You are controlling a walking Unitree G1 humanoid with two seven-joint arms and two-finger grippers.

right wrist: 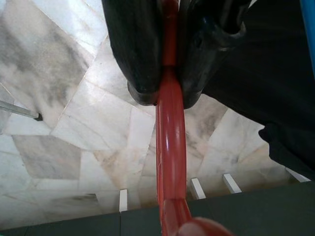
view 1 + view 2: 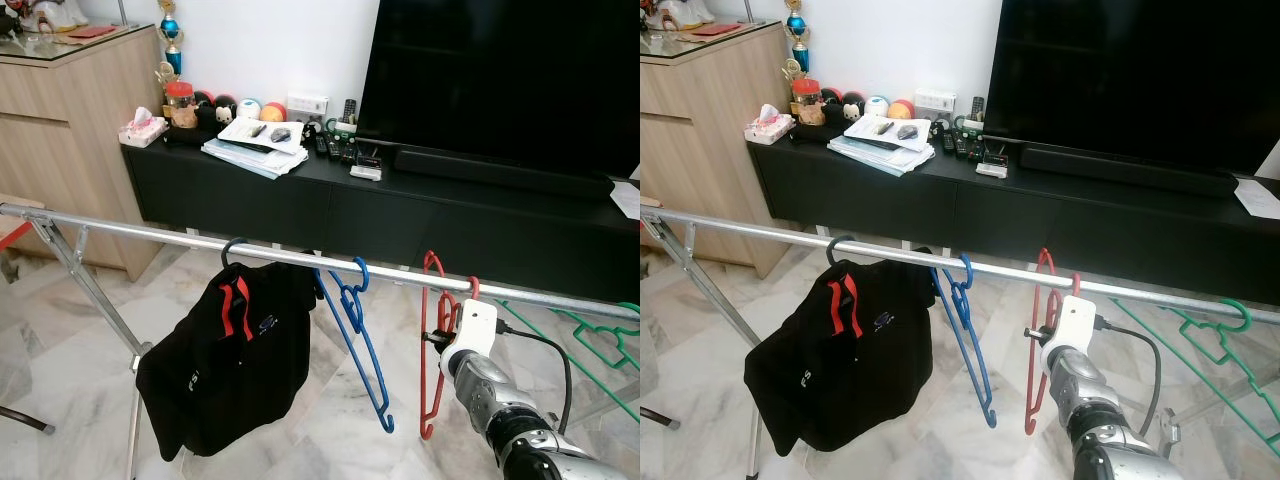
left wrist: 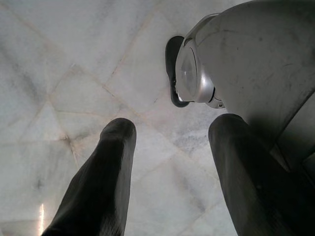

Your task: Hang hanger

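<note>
So right gripper [image 1: 165, 96] has its fingers [image 1: 133, 54] clamped together on the red hanger [image 2: 430, 350], pinching the thin plastic bar from both sides; wrist view shows the bar running straight through between the pads. Grip sits on the hanger's upper part, close under the hook, which looks deliberate: holding near the hook gives control of where the hook points while the rest dangles free below

Red hanger's hook is up at the metal rail [image 2: 150, 235], looped over it or just about, right of the blue hanger [image 2: 360, 340]. Can't tell from these views whether the hook is fully seated or only resting on top. Right arm [image 2: 490, 390] reaches up from lower right to the rail, wrist just below it

Rail already carries a black shirt [image 2: 225, 355] on its own hanger to the left, then blue, then red, then green hangers [image 2: 600, 345] far right. Red one goes into the gap between blue and green, so no tangle with neighbours, though blue hangs near

Left gripper [image 3: 170, 172] idle, pointed at the marble floor [image 3: 74, 73], fingers apart, holding nothing

My read: task nearly done, remaining step is confirm hook seated, then release. Risk is hanger swinging or slipping off if let go while hook is only half over the rail
</note>
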